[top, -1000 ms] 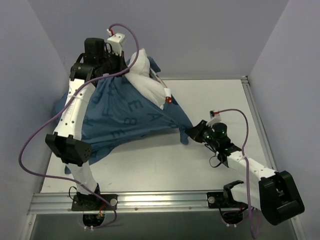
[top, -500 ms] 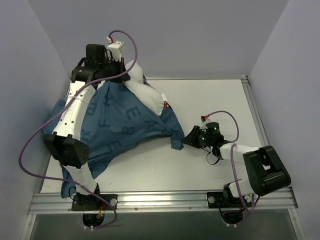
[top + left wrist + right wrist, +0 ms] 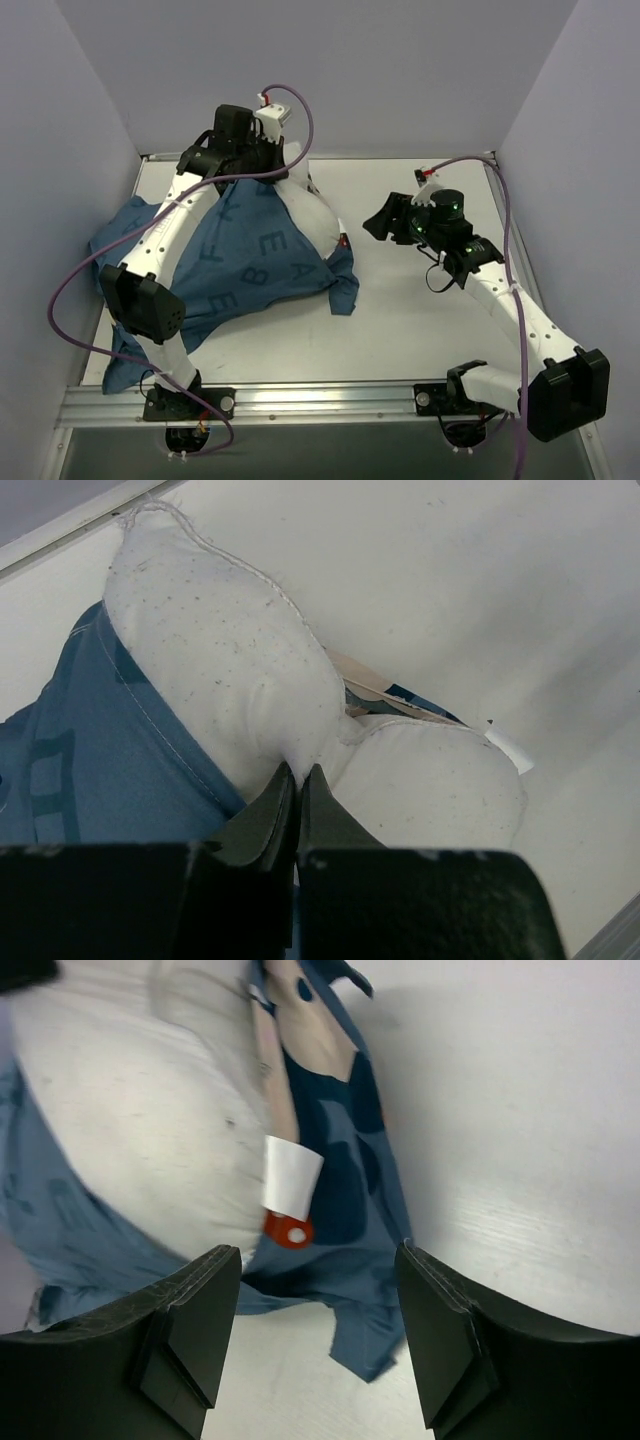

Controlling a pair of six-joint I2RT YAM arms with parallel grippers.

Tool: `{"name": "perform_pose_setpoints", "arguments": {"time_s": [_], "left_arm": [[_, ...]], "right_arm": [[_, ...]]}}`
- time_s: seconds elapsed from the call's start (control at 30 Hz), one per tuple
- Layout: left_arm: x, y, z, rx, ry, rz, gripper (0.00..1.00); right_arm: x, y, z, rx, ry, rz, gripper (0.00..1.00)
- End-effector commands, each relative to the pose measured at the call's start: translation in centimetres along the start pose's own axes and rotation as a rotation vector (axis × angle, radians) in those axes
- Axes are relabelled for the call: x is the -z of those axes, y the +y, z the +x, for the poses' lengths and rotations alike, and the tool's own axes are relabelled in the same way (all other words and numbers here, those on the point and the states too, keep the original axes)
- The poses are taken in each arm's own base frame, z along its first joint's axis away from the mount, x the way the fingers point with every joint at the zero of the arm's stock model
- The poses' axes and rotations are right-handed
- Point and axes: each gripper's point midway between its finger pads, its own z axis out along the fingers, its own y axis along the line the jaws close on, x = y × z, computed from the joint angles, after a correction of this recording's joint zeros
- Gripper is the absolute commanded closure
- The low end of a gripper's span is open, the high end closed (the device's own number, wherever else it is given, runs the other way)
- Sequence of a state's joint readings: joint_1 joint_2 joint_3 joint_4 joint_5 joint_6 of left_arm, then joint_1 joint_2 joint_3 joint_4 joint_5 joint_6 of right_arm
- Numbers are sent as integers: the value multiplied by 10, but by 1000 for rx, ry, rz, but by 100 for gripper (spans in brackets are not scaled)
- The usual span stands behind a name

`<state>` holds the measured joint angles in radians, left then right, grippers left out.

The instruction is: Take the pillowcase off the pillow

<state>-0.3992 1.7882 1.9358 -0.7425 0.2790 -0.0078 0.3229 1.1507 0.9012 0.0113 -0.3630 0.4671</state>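
Note:
The dark blue printed pillowcase (image 3: 250,255) lies slack over the left half of the table and still covers most of the pillow. The white pillow (image 3: 312,212) sticks out of it at the back. My left gripper (image 3: 272,168) is shut on the bare end of the pillow (image 3: 210,650), its fingertips (image 3: 285,780) pinching the white fabric beside the pillowcase hem (image 3: 90,750). My right gripper (image 3: 382,222) hangs open to the right of the cloth, holding nothing. In the right wrist view the pillowcase corner (image 3: 345,1190) lies loose beyond the open gripper (image 3: 320,1295), next to the pillow (image 3: 140,1110).
A small white tag (image 3: 290,1175) with a red dot below it sits at the pillowcase opening. The white table (image 3: 430,330) is bare to the right and front. Grey walls close in on three sides, and a metal rail (image 3: 320,400) runs along the near edge.
My right gripper opened, let go of the pillowcase corner and rose to the back right. The left arm swung right with the pillow, and the pillowcase went slack.

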Motion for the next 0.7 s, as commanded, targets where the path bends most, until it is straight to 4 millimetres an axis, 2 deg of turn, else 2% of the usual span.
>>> {"name": "perform_pose_setpoints", "arguments": {"time_s": [0.0, 0.17, 0.3, 0.33, 0.4, 0.47, 0.6, 0.67], "left_arm": [[25, -1, -50, -22, -168, -14, 98], [29, -9, -50, -34, -171, -2, 98], [31, -9, -56, -41, -186, -5, 98], [32, -8, -58, -41, -189, -10, 98], [30, -8, -58, -39, -186, -8, 98], [30, -8, -57, -40, -184, -7, 98], [33, -10, -57, -41, -186, -4, 98], [34, -10, -57, -43, -187, -1, 98]], "right_arm": [[-9, 25, 3, -7, 58, -109, 37], [-25, 45, -8, 2, 55, -197, 41], [-36, 55, 19, 17, 89, -161, 41], [-38, 64, 30, 13, 104, -175, 41], [-42, 67, 40, -33, 96, -185, 41], [-46, 65, 39, -57, 61, -167, 43], [-57, 41, 37, -83, 31, -36, 58], [-61, 32, 39, -79, 31, 7, 61]]}}
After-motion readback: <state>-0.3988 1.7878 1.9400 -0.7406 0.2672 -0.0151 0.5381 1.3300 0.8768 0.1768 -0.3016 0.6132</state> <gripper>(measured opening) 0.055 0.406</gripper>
